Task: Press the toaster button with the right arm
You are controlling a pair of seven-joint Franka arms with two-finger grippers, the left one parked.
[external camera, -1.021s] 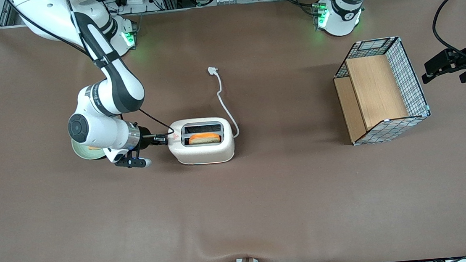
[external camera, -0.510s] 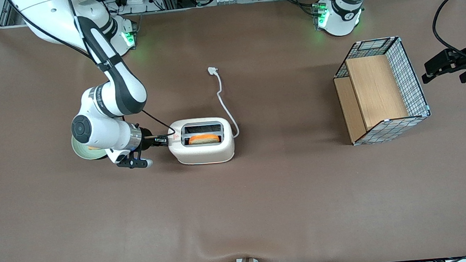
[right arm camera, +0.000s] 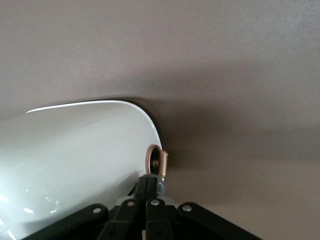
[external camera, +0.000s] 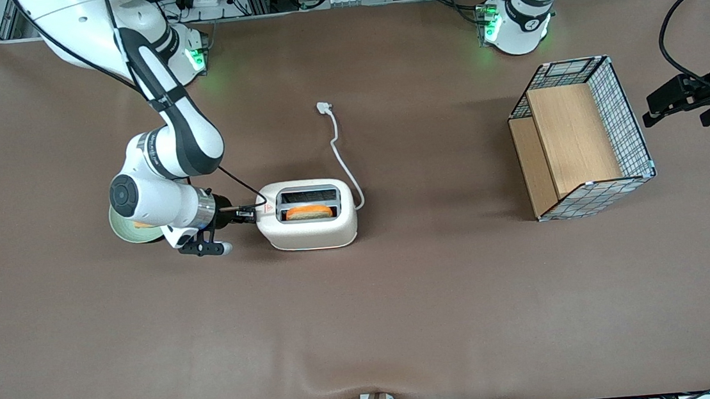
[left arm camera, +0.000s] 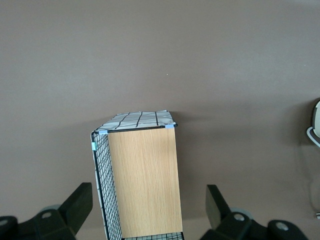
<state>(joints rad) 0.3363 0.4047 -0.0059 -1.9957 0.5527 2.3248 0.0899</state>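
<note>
Gripper (external camera: 247, 215) with fingers pinched together sits on the toaster button (right arm camera: 161, 162) at the narrow end of the toaster (external camera: 308, 214) mid-table; bread (external camera: 309, 212) sits low in slot, so press looks nearly done, retract left.

Counted at mid-frame in the front view: one cream-white, round-cornered plastic toaster (external camera: 307, 224) with two slots, one orange-crusted bread slice (external camera: 309, 212) in the slot nearer the camera, one red triangle mark (external camera: 268, 208) and one white cord (external camera: 344, 162) ending in one plug (external camera: 323, 106). Also one black two-finger gripper (external camera: 248, 215), fingers closed together, against the toaster's narrow end toward the working arm's end of the table. Elsewhere, one pale green round plate (external camera: 123, 231), one black wire basket with wooden panels (external camera: 581, 138), and two green base lights (external camera: 193, 58) in the upper part of the frame.
</note>
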